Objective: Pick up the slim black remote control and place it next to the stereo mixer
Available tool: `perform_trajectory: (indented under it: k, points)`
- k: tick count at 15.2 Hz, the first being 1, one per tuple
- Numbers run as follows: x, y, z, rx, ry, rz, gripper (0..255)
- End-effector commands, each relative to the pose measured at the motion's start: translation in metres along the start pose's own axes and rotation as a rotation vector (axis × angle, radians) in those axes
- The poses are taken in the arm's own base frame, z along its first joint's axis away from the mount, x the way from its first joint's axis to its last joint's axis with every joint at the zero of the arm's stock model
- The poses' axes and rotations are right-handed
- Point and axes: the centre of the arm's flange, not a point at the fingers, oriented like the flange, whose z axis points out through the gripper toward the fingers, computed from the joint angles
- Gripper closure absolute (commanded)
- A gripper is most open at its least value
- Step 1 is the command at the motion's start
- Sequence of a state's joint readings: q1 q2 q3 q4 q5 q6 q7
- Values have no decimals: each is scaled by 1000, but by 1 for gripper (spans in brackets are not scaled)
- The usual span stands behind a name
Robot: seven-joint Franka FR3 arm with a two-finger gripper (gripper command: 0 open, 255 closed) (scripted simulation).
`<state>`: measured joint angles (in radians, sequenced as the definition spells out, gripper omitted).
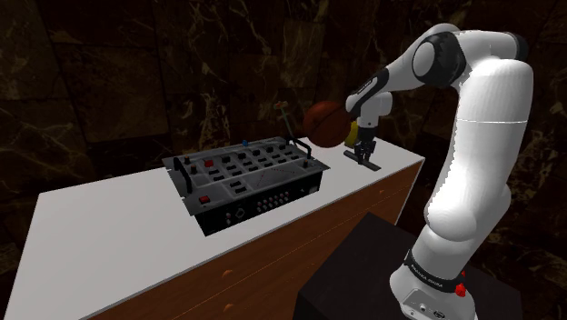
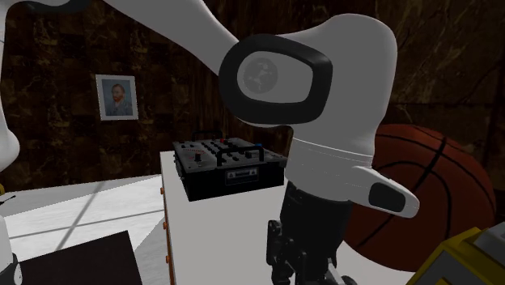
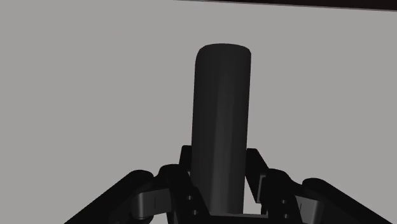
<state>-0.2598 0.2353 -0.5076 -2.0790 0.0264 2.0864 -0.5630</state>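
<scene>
Looking like a home: a framed portrait (image 2: pixel 116 97) is hanging on the dark marbled wall (image 2: pixel 81 57), a stereo mixer (image 1: pixel 247 177) and basketball (image 2: pixel 445 186) sitting on a white-topped counter (image 1: pixel 109 227).

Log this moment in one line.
phase: grasp | gripper: shut on remote | location: table end near basketball | mixer: mid-table, apart | placed: no

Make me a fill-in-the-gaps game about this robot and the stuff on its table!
1. The slim black remote control is clasped between the gripper's two ____.
2. The stereo mixer sits on a ____ table.
3. The big orange-brown ball close to the gripper is a ____.

Missing words: fingers; white; basketball.
</scene>
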Motion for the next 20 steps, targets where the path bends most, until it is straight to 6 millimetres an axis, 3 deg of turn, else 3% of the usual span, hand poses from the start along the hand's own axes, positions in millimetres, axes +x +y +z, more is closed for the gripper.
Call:
perform_trajectory:
  k: [1,20]
  points:
    - [0,-5,0,6,-9,-8,255]
    - [-22,-8,-97,6,-9,-8,255]
